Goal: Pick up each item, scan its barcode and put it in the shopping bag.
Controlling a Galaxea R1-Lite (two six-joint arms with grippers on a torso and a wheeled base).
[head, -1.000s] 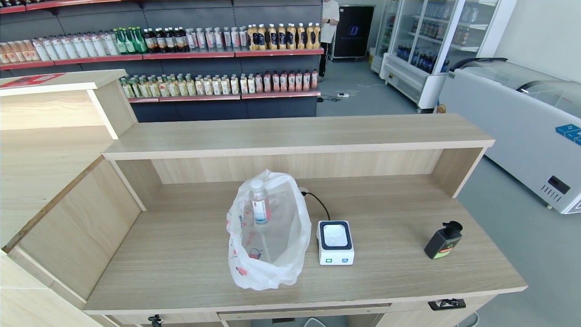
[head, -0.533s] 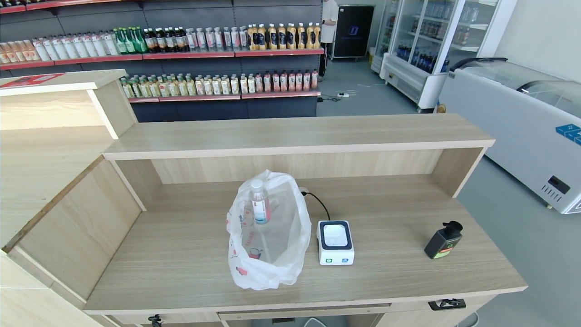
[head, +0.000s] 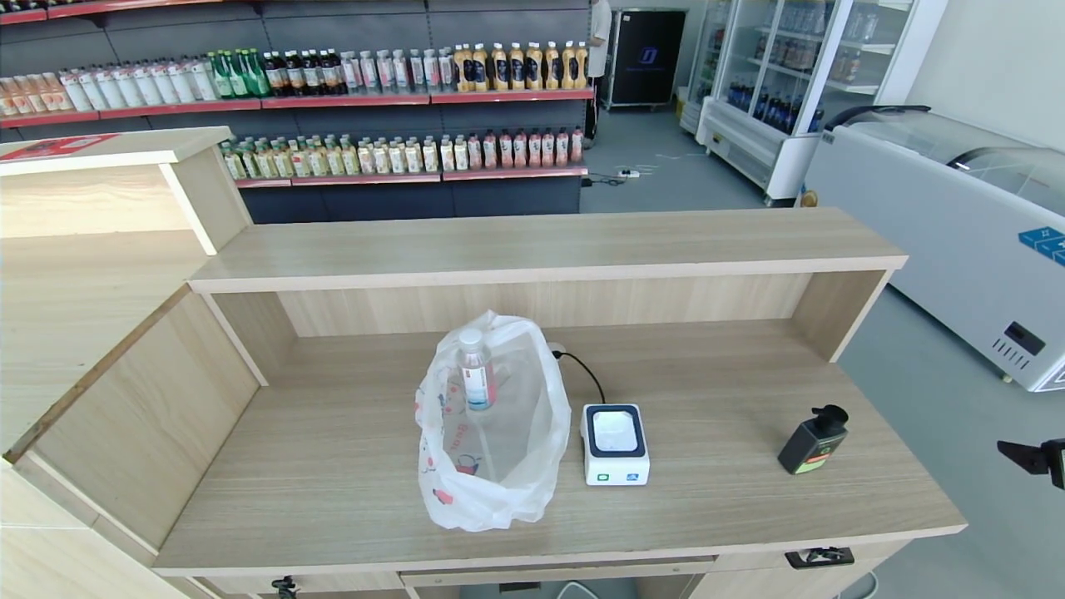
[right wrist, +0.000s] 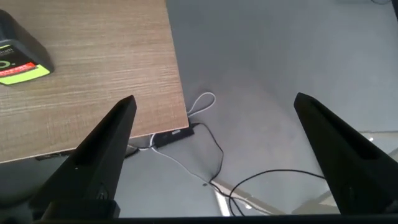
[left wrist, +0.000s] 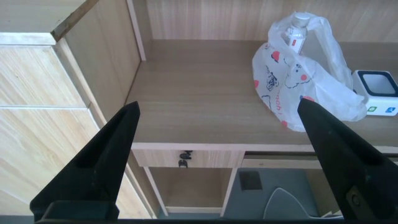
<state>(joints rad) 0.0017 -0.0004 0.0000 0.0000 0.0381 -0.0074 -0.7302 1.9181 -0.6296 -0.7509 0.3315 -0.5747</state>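
Counter (head: pixel 749 499) holds one shopping bag (head: pixel 499 466), one scanner (head: pixel 615 443), two bottles (head: pixel 475 374) (head: pixel 812 443).

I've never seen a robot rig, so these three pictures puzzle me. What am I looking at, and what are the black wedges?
This is a two-armed robot at a shop counter. The wide picture comes from a camera on its head; the other two come from cameras on its wrists, looking past the fingers. The black wedges are those fingers: the left gripper and the right gripper, both open, holding nothing. On the counter stand a white shopping bag with a drink bottle inside, a barcode scanner beside it, and a dark pump bottle near the right end.
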